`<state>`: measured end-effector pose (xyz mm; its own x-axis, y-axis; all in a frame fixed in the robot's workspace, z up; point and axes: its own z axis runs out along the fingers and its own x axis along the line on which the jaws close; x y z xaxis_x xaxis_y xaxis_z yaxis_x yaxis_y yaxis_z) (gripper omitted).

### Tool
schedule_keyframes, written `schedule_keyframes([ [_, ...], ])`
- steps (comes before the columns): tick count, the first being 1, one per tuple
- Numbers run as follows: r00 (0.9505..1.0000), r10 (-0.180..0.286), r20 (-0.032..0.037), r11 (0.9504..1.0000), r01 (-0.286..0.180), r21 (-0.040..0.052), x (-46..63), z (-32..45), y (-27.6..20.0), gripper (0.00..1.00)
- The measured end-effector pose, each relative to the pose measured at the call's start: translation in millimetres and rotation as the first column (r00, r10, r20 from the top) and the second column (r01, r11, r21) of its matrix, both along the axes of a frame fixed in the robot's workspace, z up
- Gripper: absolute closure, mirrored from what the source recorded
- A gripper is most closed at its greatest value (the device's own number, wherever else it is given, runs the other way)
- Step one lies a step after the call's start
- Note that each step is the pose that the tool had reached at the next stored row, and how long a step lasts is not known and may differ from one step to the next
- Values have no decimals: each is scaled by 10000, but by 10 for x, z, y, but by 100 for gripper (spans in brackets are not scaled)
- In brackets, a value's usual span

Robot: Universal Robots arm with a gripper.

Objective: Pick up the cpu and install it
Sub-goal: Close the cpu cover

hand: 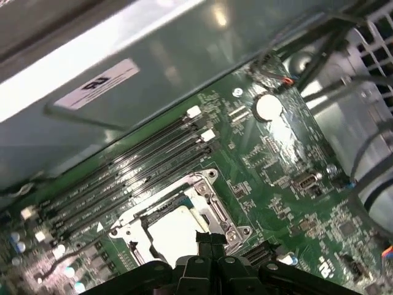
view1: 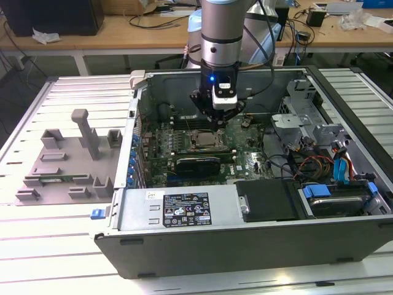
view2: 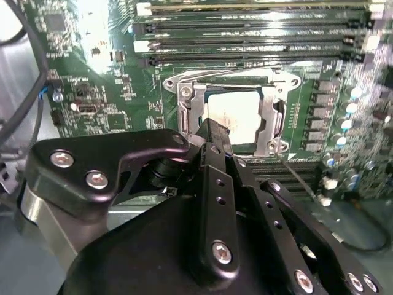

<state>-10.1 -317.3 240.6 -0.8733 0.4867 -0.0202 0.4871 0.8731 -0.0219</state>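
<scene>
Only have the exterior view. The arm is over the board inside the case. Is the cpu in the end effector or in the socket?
Observer: In the socket. In the second wrist view the cpu lies flat inside the socket frame, silver top up.
Operator: End effector open or shut?
Observer: Shut. In the first wrist view the end effector has its tips together, with nothing between them.
Operator: Touching the cpu?
Observer: I cannot tell contact. In the second wrist view the tips cover one corner of the cpu, and the rest of its silver top is bare.
</scene>
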Motion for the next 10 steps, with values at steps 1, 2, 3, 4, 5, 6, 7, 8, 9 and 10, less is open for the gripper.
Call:
schedule_keyframes([
  [1, 9996, 289, 0, 9996, -289, -4, 0, 0, 0, 89],
  [2, 9989, 474, 0, 9989, -474, -8, 0, 0, 0, 89],
  [3, 9972, 746, -1, 9972, -746, -12, 0, 0, 0, 89],
  [4, 9920, 1261, -1, 9920, -1261, -20, 0, 0, 0, 89],
  [5, 9897, 1434, -2, 9897, -1434, -23, 0, 0, 0, 89],
  [6, 9866, 1633, -2, 9866, -1633, -26, 0, 0, 0, 89],
  [7, 9823, 1874, -3, 9823, -1874, -31, 0, 0, 0, 89],
  [8, 9788, 2050, -4, 9788, -2050, -35, 0, 0, 0, 89],
  [9, 9753, 2210, -5, 9753, -2210, -40, -2, 0, 0, 89],
  [10, 9752, 2212, -5, 9752, -2212, -40, -2, 0, 0, 89],
])
